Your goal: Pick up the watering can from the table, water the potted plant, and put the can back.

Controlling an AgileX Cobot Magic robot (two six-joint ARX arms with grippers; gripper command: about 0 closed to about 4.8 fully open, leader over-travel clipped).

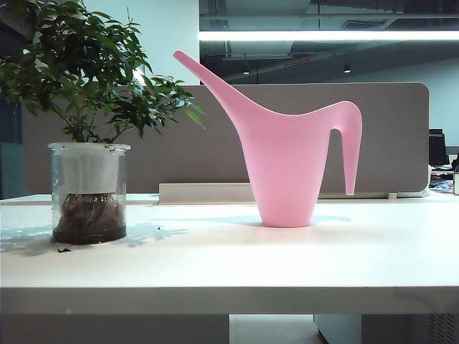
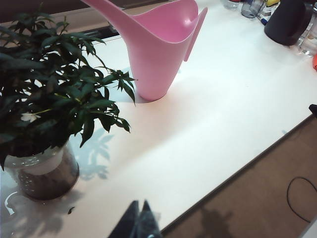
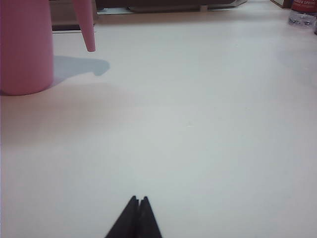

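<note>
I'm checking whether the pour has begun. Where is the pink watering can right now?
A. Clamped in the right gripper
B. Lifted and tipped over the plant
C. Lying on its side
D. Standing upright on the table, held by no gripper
D: the watering can stands upright on the table, apart from the potted plant; the left gripper and right gripper are both shut and empty.

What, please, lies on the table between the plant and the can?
Only bare table, crossed by their shadows; a few dark crumbs lie by the plant, none near the can. The exterior and left wrist views both show it.
</note>
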